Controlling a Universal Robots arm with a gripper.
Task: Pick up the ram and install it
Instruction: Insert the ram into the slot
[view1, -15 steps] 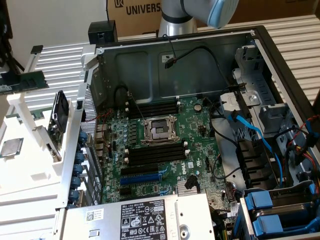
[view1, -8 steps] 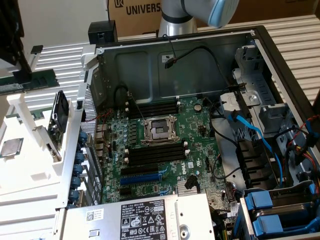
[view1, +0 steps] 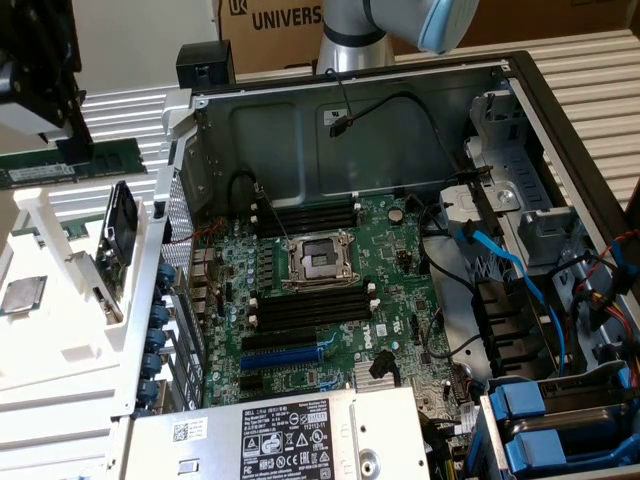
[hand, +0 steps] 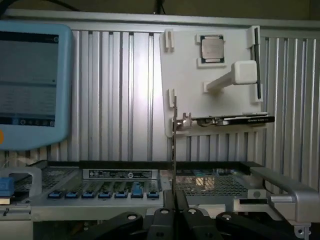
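One end effector (hand: 174, 199): clenched on the ram (hand: 174, 150); its black fingers pinched the two flat faces of the stick, so the long edges stayed free.
Ram position: lifted off the white fixture (view1: 60, 330) and held in the air beside the computer case (view1: 280, 120), at the exterior view's left, well apart from the motherboard (view1: 330, 290).
Ram orientation: seen edge-on from the wrist, it stood as a thin straight line rising out of the fingertips; judged a fit attitude for pressing into a slot.
Ram material: long, narrow, flat green circuit board (view1: 95, 160), rigid, with a pale label.
Memory slots (view1: 305, 215): long black plastic channels lying either side of the processor socket (view1: 318, 262); all appeared unfilled.
Socket: square metal frame with a dark centre.
Fixture: white moulded plastic with raised posts and recesses, evidently shaped to keep each part apart and reachable.
Processor chip (hand: 212, 48): square, silver, seated in its own recess.
Expansion card (hand: 235, 120): black, rectangular, propped on edge in the fixture.
Tabletop (hand: 115, 90): ribbed aluminium, matt grey.
Case: sheet steel, lying open side up, which gave access from above.
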